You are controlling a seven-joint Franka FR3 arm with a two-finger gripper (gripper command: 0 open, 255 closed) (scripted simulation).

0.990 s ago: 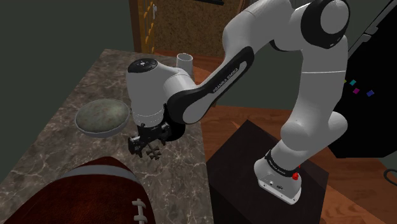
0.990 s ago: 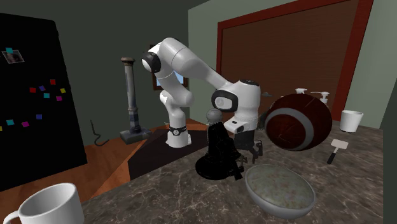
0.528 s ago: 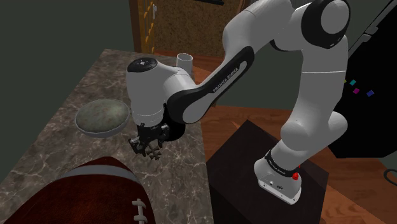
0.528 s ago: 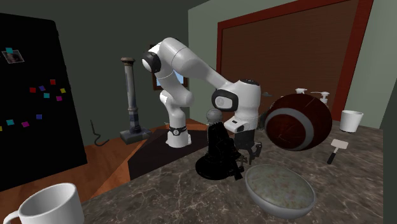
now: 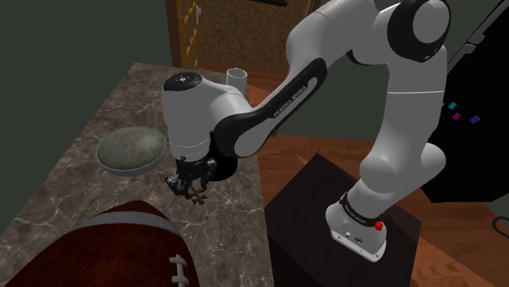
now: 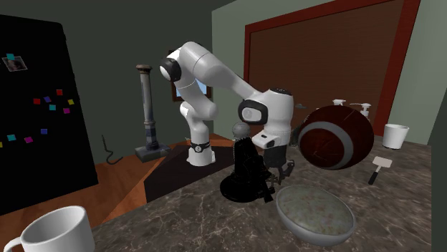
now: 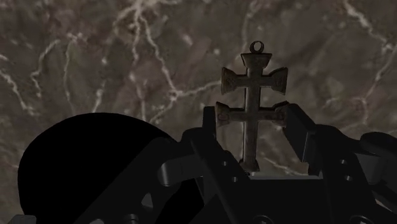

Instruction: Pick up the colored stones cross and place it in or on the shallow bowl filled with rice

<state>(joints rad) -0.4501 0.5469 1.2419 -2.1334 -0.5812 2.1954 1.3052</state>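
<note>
The all-black gripper (image 5: 192, 191) hangs low over a dark marble countertop (image 5: 57, 204) veined in pale lines. Its fingers are drawn in on the lower part of a brownish double-barred cross (image 7: 253, 108) with a ring at its tip, clasping it so that it stands straight out between them. In the shoulder view the cross is just right of a shallow grey bowl (image 5: 101, 155) with a mottled filling, apart from it and near the counter's right edge. A large maroon football (image 5: 122, 253) with white laces lies at the near end, a small white cup (image 5: 236, 76) at the far end. In the second exterior view a white mug (image 6: 57, 233) and a tall black object (image 6: 247, 175) also stand on the counter. Beyond lie a reddish wooden floor (image 6: 122, 179), the arm's dark box stand (image 5: 318, 196) and a black fridge (image 6: 36, 107) dotted with coloured magnets.
</note>
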